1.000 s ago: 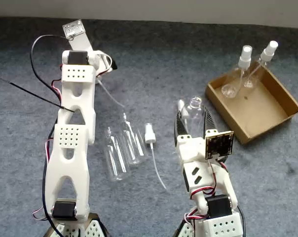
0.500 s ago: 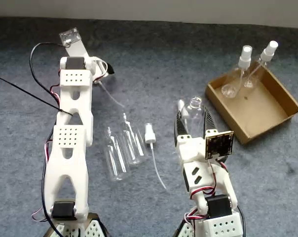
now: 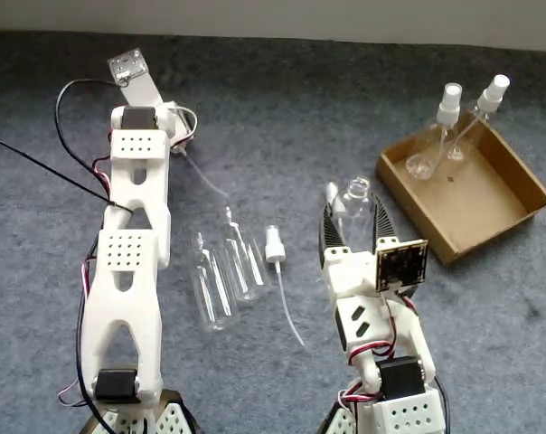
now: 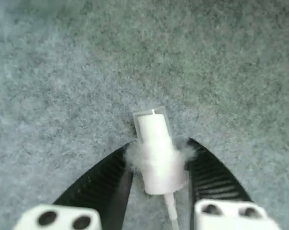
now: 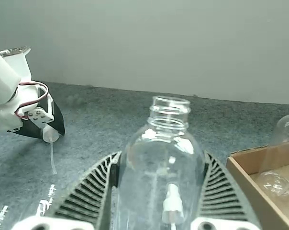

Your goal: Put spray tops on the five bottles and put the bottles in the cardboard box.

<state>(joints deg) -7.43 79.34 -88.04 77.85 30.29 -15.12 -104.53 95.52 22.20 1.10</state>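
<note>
Two capped bottles [image 3: 447,116], two bare bottles [image 3: 211,282]; fifth bottle [image 5: 169,111] gripped by right gripper [image 5: 162,157], spray top [image 4: 154,130] by left gripper [image 4: 159,144].

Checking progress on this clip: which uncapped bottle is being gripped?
The bottle in the right pincer, neck up and open; the other two uncapped bottles lie on their sides on the carpet.

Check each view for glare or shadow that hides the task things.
High view: even light, soft shadows; the lying bottles read only by faint highlights. Left wrist view: the spray top glows bright white between dark fingers. Right wrist view: highlights rim the held bottle, nothing hidden.
</note>
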